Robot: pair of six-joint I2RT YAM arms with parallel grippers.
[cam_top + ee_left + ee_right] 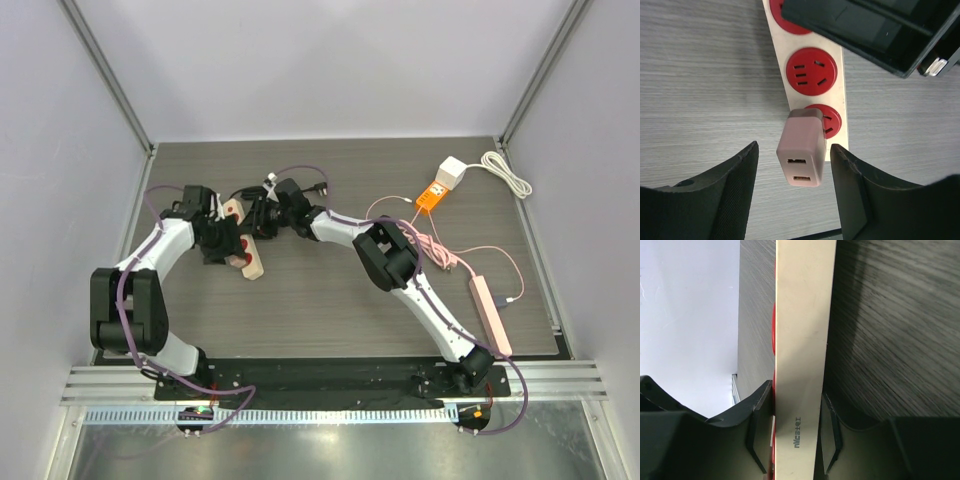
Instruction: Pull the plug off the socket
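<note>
Grey wood-grain table (330,290), w/ the strip (781,55) lying left of centre in the top view. Your L gripper (794,147) is wide open, straddling the pink plug (801,150) but not closed on it. The plug sits in the strip's end socket (829,120), lower centre of the L wrist view. Your R gripper (796,405) is clamped tight on the strip's socket face and back.

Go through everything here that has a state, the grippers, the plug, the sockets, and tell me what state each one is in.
right gripper: shut on the power strip.
pink plug: seated in the end socket, ungripped.
left gripper: open, fingers flanking the pink plug with gaps.
middle socket: empty.
</note>
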